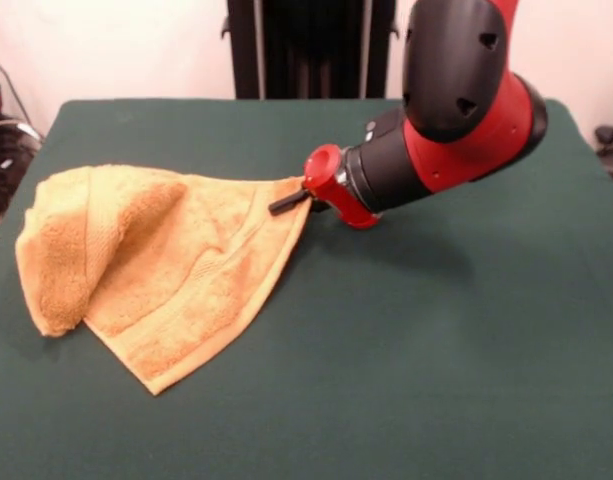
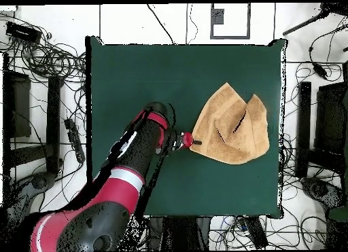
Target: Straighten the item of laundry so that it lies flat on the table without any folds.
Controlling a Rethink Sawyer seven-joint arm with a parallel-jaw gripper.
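Note:
The orange-tan towel [image 1: 186, 270] lies on the left part of the green table [image 1: 446, 380], with its left side folded over into a thick roll and creases through the middle. In the overhead view the towel [image 2: 231, 123] sits at the right of the table [image 2: 136, 73], with a fold ridge across it. My gripper [image 1: 289, 201] reaches in low from the right and is shut on the towel's far right corner, which it holds slightly off the cloth. In the overhead view the gripper [image 2: 194, 141] is at the towel's left corner.
My red and black arm [image 1: 456, 110] hangs over the table's far right part. The black pedestal [image 1: 306, 45] stands behind the far edge. Cables and stands [image 2: 47, 59] surround the table on the floor.

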